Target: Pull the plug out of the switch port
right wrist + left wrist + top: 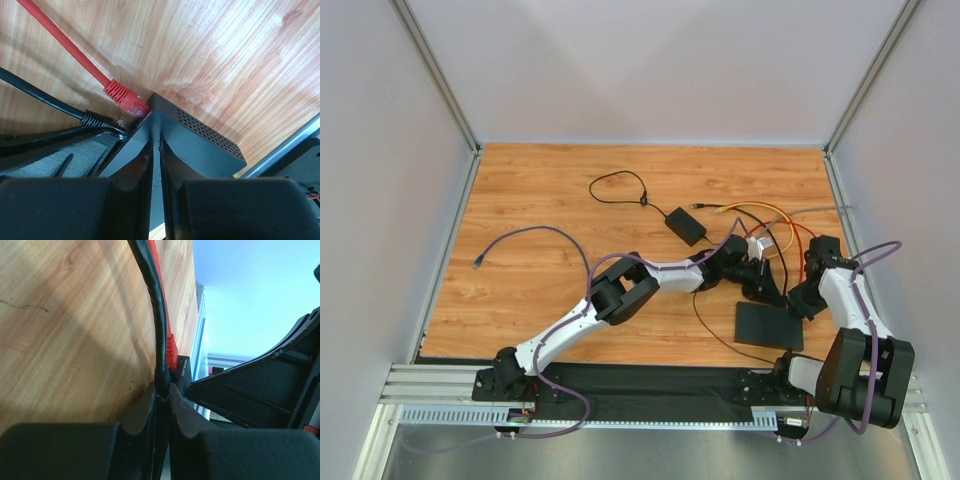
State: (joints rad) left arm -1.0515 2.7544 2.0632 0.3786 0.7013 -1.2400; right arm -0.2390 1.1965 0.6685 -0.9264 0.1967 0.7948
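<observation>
Your left gripper (163, 390) is pinched nearly closed on the black plug (161, 376) at the switch (768, 325), which lies on the table's (550, 200) near right. Your right gripper (156, 146) is closed at the switch's corner. I can't tell how much of the plug the left pads (142, 410) cover. A shallow grip could slip onto the black cable (155, 300) and strain it, drag the switch free, or knock the red plug (125, 98) just beside.

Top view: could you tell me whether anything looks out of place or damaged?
Nothing looks damaged. Only untidy: a purple cable lies loose at the left, its end plugged into nothing, and red, orange and yellow cables loop in a tangle beyond the switch.
</observation>
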